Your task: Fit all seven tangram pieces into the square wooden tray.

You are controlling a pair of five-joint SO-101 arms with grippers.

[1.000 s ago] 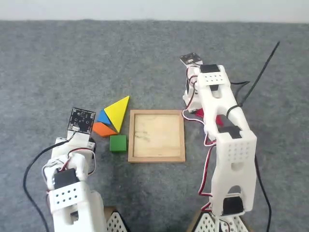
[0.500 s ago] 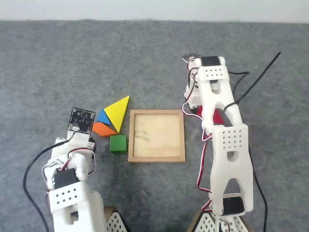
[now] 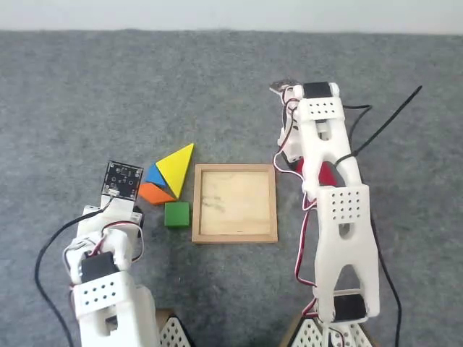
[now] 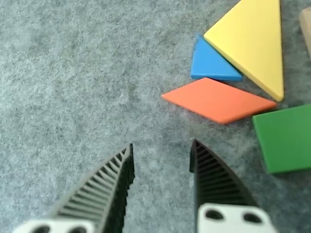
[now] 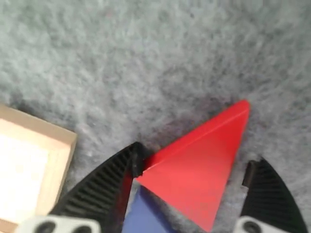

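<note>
Right wrist view, right gripper (image 5: 194, 159) spread around red triangle (image 5: 201, 174), unclamped, bluish piece (image 5: 146, 213) mostly hidden at its edge, tray (image 5: 53, 141) cut off, left gripper (image 4: 162, 145) released over carpet (image 4: 73, 73).

the right arm (image 3: 340, 210) hides most of the red triangle (image 3: 328, 176).

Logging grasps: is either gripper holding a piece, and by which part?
Nothing is held. The right gripper stands open astride the red triangle; the left gripper is open over carpet.
</note>
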